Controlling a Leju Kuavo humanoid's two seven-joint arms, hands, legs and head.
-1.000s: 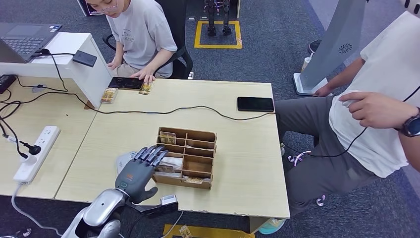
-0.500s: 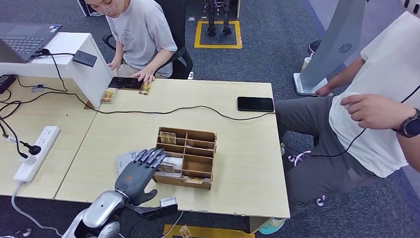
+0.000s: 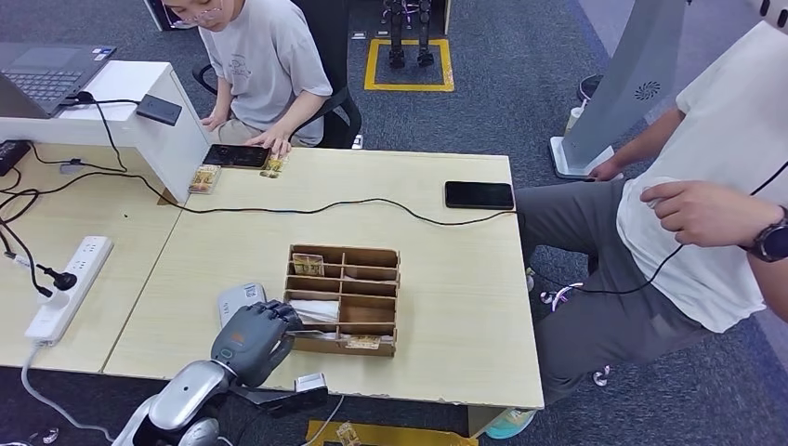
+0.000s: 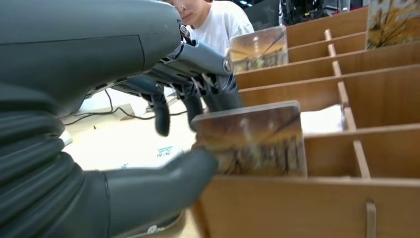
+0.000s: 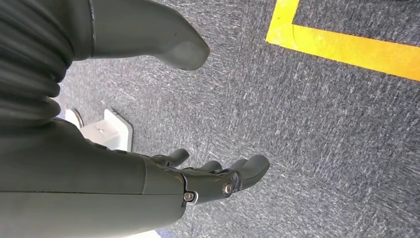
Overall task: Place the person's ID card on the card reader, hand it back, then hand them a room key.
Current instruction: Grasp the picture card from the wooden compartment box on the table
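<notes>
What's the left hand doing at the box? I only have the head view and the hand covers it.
Observer: In the left wrist view the left hand pinches a room key card between thumb and fingers, at the wooden organizer.
Operator: Is the card out yet?
Observer: No, its lower edge sits behind the front wall.
Operator: And the right hand?
Observer: The right hand hangs over grey carpet, fingers apart, holding nothing.
</notes>
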